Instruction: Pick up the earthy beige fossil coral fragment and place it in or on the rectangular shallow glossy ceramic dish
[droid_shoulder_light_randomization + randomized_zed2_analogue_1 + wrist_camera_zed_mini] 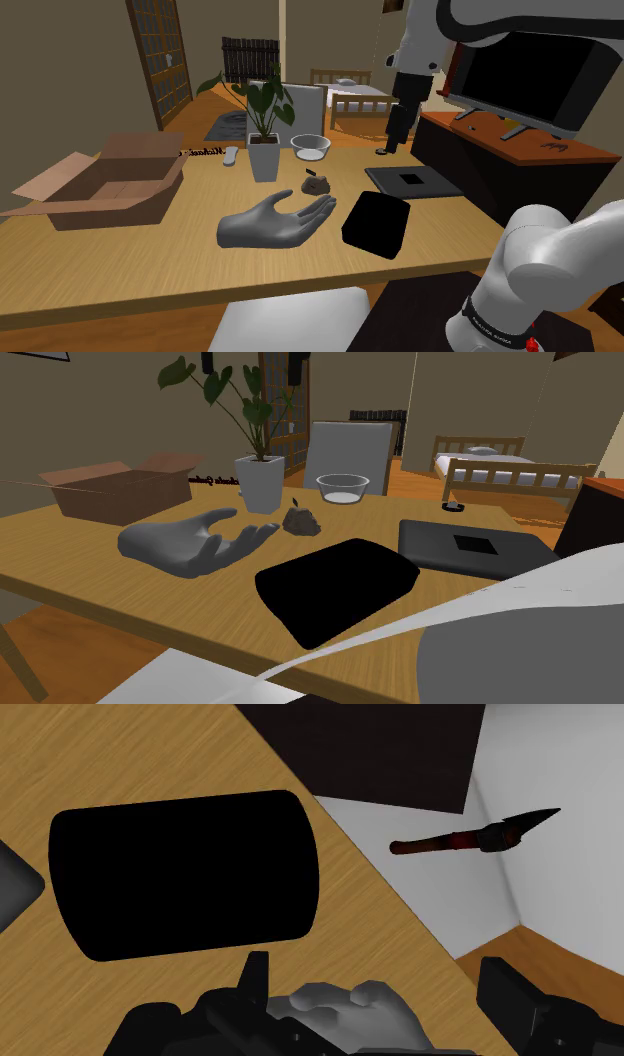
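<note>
The gripper [372, 966] stood wide open and empty. The brown coral fragment [316, 183] lay near the middle of the desk [150, 265], apparently apart from the black dish [376, 222].

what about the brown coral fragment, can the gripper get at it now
Probably yes: the coral fragment lies uncovered, apart from the plant pot and grey hand model, and the open gripper hangs above.

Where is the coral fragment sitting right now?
In the shoulder view, the brown coral fragment lies mid-table, between the white plant pot and the black dish, just beyond the grey hand model.
</note>
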You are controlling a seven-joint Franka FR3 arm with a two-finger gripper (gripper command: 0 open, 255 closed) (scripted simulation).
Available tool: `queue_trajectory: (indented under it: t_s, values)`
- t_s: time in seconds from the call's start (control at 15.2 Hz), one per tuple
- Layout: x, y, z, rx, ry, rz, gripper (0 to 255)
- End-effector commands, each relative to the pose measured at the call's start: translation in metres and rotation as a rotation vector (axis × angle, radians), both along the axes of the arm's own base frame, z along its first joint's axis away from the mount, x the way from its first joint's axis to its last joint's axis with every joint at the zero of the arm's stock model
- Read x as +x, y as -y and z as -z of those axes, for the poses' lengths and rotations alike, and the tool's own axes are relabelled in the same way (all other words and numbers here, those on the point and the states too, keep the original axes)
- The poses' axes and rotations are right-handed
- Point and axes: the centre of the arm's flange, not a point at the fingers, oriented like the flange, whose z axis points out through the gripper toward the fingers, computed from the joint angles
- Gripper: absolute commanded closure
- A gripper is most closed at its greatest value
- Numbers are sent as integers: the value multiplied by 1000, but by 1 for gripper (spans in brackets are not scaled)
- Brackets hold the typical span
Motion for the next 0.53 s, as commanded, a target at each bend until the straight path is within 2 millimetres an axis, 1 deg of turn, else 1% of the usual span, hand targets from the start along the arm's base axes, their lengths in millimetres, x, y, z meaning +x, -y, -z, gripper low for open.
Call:
queue_trajectory:
  t_s: [0.0,0.46]
  values:
    - [0,0,0,0,0,0,0]
    - [59,27,58,-66,13,-57,0]
